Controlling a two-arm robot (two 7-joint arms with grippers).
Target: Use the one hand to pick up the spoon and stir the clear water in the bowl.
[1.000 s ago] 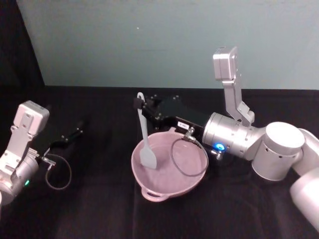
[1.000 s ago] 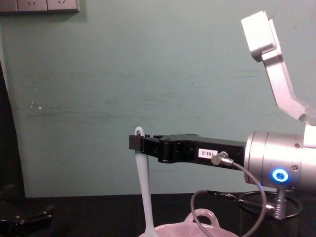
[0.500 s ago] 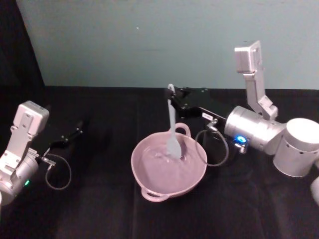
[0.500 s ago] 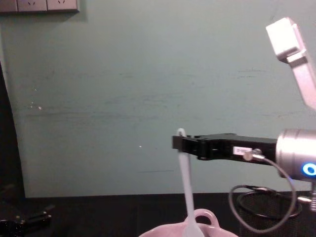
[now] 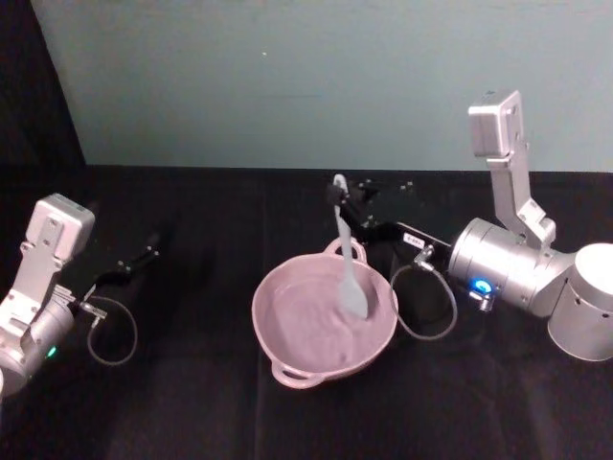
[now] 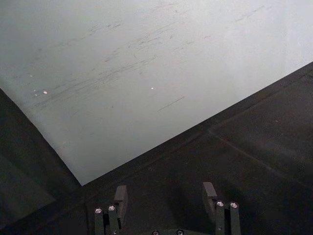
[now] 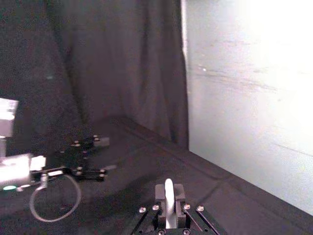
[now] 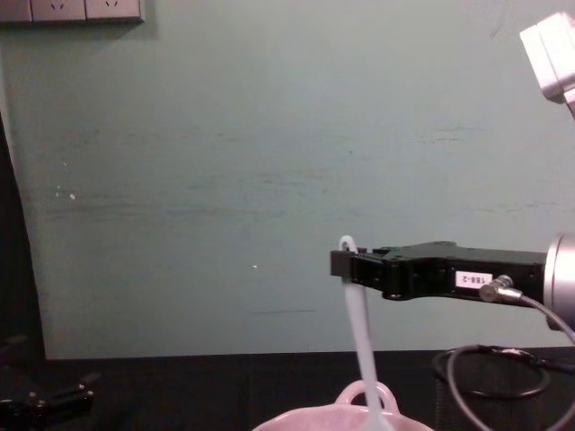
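The pale pink bowl point(image 5: 257, 316) sits mid-table with water in it; the chest view catches its rim point(image 8: 305, 422) at the bottom edge. My right gripper point(image 5: 347, 206) reaches in from the right above the bowl's far rim, shut on the top of the white spoon point(image 5: 345, 254). The spoon hangs nearly upright, its head point(image 5: 354, 297) down in the right side of the bowl. In the chest view the black right gripper point(image 8: 349, 266) pinches the spoon handle point(image 8: 358, 314) just below its holed tip. The right wrist view has the handle point(image 7: 168, 196) clamped between the jaws. My left gripper point(image 5: 144, 259) rests parked at the far left, open point(image 6: 165, 196).
A grey cable loop point(image 5: 421, 337) hangs from the right wrist beside the bowl's right rim. The black tablecloth runs back to a teal wall point(image 5: 287, 86). Open cloth lies between the left gripper and the bowl, and in front of the bowl.
My right gripper has carried the spoon rightward across the bowl, from its left side to its right side. The left arm has stayed still.
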